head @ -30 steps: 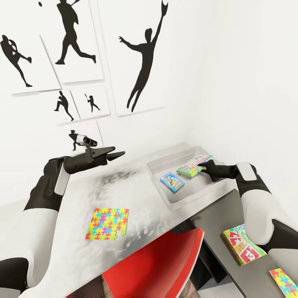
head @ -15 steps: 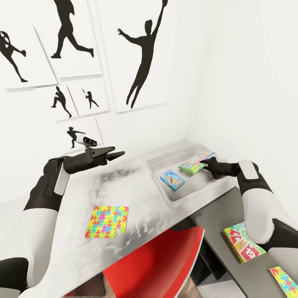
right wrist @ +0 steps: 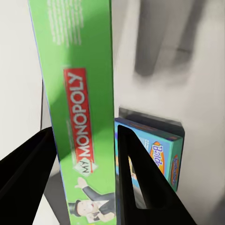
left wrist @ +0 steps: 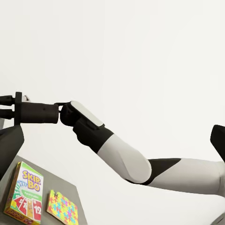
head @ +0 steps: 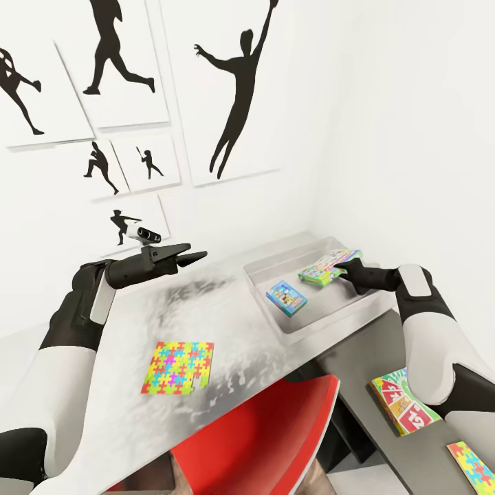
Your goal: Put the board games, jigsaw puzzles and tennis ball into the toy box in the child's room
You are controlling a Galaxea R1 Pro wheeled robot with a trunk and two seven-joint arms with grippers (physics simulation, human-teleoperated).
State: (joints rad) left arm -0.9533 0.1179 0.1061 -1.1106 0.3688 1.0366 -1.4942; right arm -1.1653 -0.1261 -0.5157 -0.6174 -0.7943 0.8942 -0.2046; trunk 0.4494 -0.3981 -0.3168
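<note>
**Green game held over the tray, right arm**

Nearest to me, the red chair (head: 275, 440) is tucked under the table (head: 227, 323), its back overlapping the table's front edge. On the lower dark side unit (head: 364, 371), by my right forearm, lie the yellow-green and red game (head: 402, 405) and, nearer still, a puzzle sheet (head: 473, 467) cut off by the picture's corner. These two sit near each other without touching. A second puzzle sheet (head: 179, 368) lies flat on the pale table top, well apart from the tray.

Farther back stands the grey tray (head: 289, 328), in the table's far right corner by the walls. The blue game (head: 287, 298) lies flat inside it.

The right gripper (head: 342, 272) is clamped on the green game (head: 328, 268), held over the tray's far end. In the right wrist view the fingers (right wrist: 136, 183) flank the box's green edge (right wrist: 84, 108), with the blue game (right wrist: 154, 154) beyond.

The left gripper (head: 196, 256) hangs above the table, left of the tray, holding nothing; whether its jaws are parted I cannot tell.

Silhouette posters (head: 227, 89) cover the far wall.
</note>
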